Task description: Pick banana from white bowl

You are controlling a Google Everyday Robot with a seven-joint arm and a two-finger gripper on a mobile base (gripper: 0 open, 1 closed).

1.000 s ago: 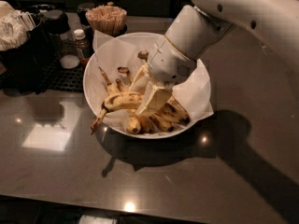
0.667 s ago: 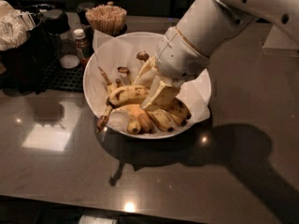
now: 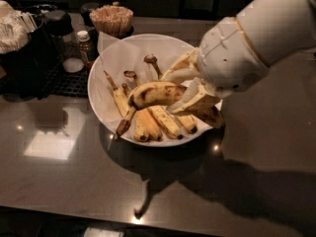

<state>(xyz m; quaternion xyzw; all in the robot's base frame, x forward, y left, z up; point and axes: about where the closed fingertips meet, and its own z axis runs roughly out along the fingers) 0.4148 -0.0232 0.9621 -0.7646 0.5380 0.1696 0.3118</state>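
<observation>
The hand (image 3: 186, 88) is hanging over the right part of the white bowl (image 3: 101, 70), and its 2 fingers (image 3: 197, 101) are pinching the middle of the banana (image 3: 155, 93). The banana is lying almost level above the other bananas (image 3: 150, 122), which are resting in the bowl. Its long brown stem (image 3: 123, 126) is pointing down toward the near rim. I cannot tell if the stem is touching anything.

I think the lifting step is going on now. Although the grip is sitting near the middle, the fruit may be swinging down, so the rise should be straight and slow, with steady but gentle pressure on the soft skin. The stem should clear the rim before any sideways move. Behind the bowl, a cup of wooden sticks (image 3: 111, 19) and a small bottle (image 3: 85, 41) are standing on the dark table (image 3: 256, 181).
</observation>
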